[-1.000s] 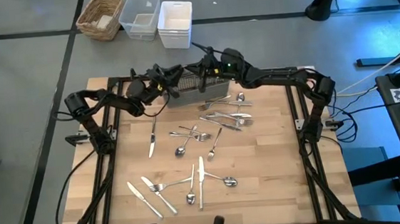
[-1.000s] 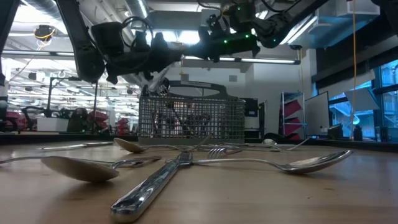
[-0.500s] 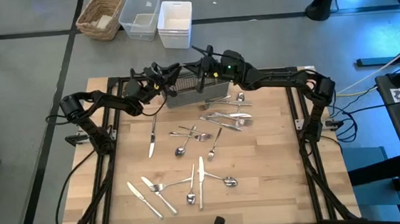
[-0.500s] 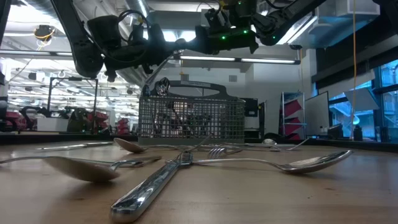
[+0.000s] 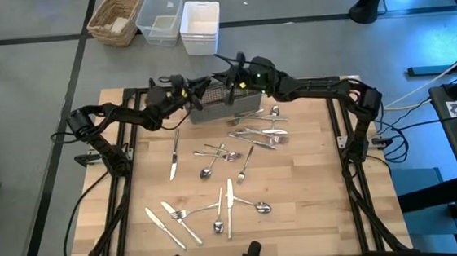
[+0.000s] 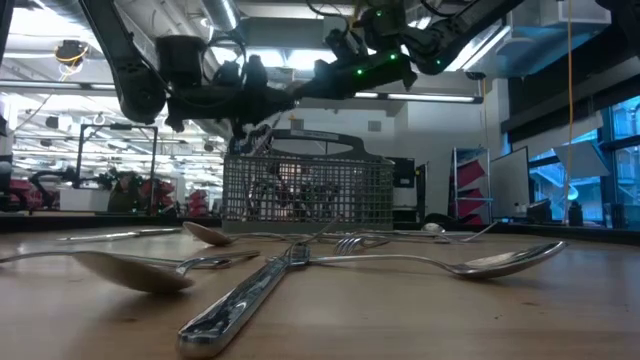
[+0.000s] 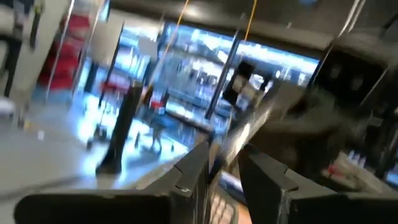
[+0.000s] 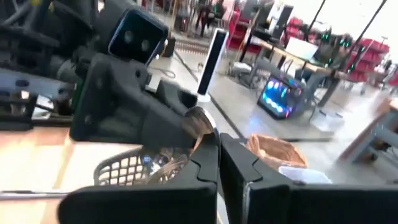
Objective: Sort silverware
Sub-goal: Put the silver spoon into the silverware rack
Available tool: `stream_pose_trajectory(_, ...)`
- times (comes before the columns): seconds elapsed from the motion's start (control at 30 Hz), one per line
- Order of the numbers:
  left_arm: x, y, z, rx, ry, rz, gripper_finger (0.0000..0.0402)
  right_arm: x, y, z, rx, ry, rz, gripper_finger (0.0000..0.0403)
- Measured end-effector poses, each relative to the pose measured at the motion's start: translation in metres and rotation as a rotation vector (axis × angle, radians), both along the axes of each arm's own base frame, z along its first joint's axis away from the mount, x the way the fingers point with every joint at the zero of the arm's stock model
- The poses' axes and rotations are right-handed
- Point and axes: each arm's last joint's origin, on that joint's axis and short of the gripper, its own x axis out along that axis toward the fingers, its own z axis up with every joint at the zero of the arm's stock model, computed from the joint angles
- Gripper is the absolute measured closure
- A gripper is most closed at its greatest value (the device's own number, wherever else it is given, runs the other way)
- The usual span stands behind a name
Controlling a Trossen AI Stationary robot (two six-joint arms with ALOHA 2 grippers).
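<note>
1. Left gripper [image 7: 224, 163] pinches a silver utensil [image 7: 249, 127] above the mesh caddy [image 5: 225, 102] at the table's far edge
2. Right gripper [image 8: 219, 163], beside it, is closed on a silver utensil
3. Most silverware [image 5: 217, 190] lies unsorted mid-table; I judge sorting barely begun

A grey mesh caddy [image 5: 228, 103] sits at table's [image 5: 299, 196] upper-center edge, w/ a wicker basket [image 5: 115, 18], clear tub [image 5: 160, 17] & white bin [image 5: 199, 26] on floor, upper left.
</note>
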Motion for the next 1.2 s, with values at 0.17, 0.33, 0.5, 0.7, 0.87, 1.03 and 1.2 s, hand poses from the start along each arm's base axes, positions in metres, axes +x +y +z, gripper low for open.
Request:
stream_pose_trajectory(0.17, -0.001, 0.003, -0.003, -0.039, 0.014, -0.009, 0.0288, 0.001, 0.0, 0.002, 0.027, 0.05, 0.003, 0.0401)
stream_pose_trajectory(0.33, -0.007, 0.007, 0.003, -0.067, -0.039, -0.075, 0.0246, 0.001, 0.002, 0.002, 0.028, 0.047, 0.03, 0.0401)
stream_pose_trajectory(0.5, -0.023, 0.011, 0.022, -0.039, -0.084, -0.166, 0.0232, 0.001, 0.001, 0.003, 0.025, 0.04, 0.031, 0.0401)
stream_pose_trajectory(0.7, -0.04, 0.008, 0.048, 0.059, -0.121, -0.234, 0.0231, 0.006, 0.005, 0.001, 0.024, 0.026, 0.105, 0.0401)
stream_pose_trajectory(0.87, -0.044, 0.006, 0.055, 0.093, -0.124, -0.237, 0.0231, 0.02, 0.008, -0.019, -0.02, 0.035, 0.146, 0.0401)
stream_pose_trajectory(1.03, -0.042, 0.007, 0.05, 0.045, -0.082, -0.245, 0.0231, 0.028, 0.012, -0.031, -0.075, 0.059, 0.171, 0.0392)
stream_pose_trajectory(1.2, -0.04, 0.008, 0.043, -0.025, -0.035, -0.246, 0.0231, 0.028, 0.011, -0.031, -0.087, 0.066, 0.162, 0.0366)
